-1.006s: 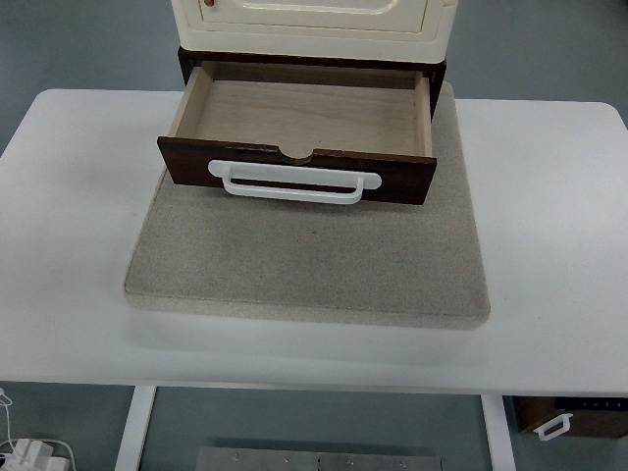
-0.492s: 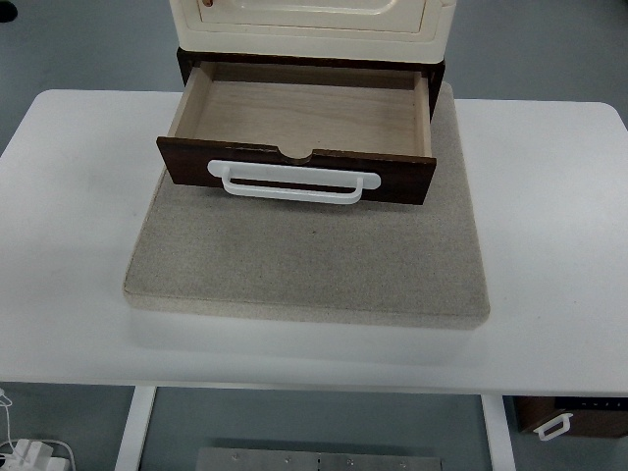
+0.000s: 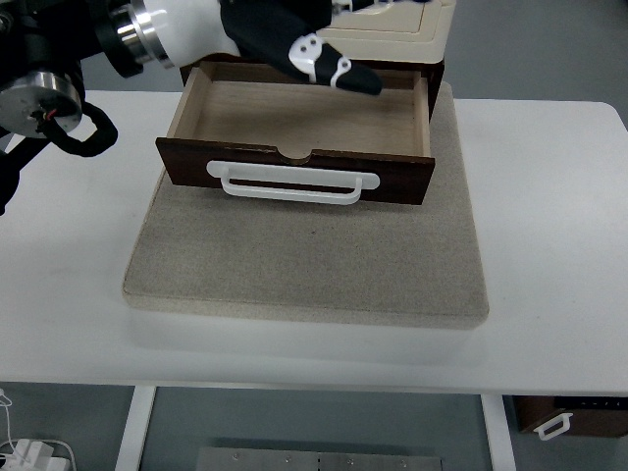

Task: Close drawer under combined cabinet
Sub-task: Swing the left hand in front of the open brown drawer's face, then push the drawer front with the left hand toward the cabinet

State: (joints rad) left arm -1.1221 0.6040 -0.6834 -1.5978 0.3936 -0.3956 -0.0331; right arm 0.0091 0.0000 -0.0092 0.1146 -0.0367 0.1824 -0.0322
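Note:
A dark brown drawer (image 3: 294, 169) with a white handle (image 3: 292, 185) stands pulled out from under the cream cabinet (image 3: 397, 31). Its pale wood inside is empty. My left arm comes in from the top left, and its black hand (image 3: 294, 44) hangs above the drawer's back edge, in front of the cabinet. The fingers (image 3: 351, 77) point right, stretched out and holding nothing. The hand touches neither the drawer front nor the handle.
The cabinet stands on a grey mat (image 3: 306, 257) on a white table (image 3: 549, 235). A second small drawer with a white handle (image 3: 553, 425) lies on the floor at the lower right. Cables lie at the lower left.
My left arm has swung into view from the top left and now reaches over the back of the drawer. The drawer has not moved.

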